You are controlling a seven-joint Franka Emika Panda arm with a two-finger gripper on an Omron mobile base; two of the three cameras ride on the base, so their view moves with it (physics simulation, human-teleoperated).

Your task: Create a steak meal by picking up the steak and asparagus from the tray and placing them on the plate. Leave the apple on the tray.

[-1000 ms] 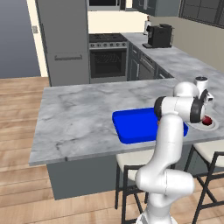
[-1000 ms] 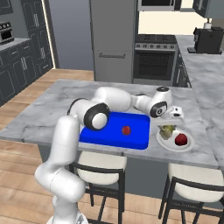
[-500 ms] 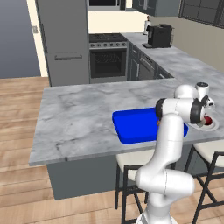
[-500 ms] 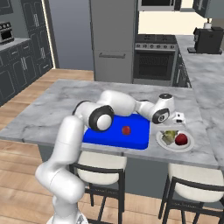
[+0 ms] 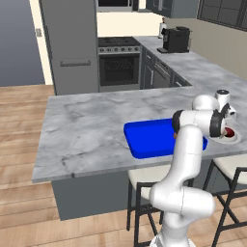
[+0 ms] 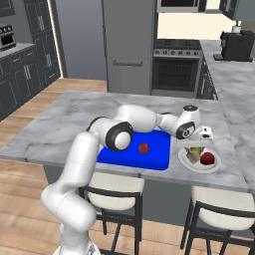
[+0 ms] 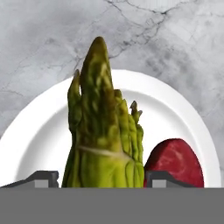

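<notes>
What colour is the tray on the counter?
Bright blue; the tray shows best in the right base view.

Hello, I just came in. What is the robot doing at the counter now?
The white arm is making a steak meal. Its tool is over the plate, with the asparagus between the fingertips; whether it is gripped or already released, I cannot tell. The steak already lies on the plate beside it. The apple remains on the blue tray, as it should.
</notes>
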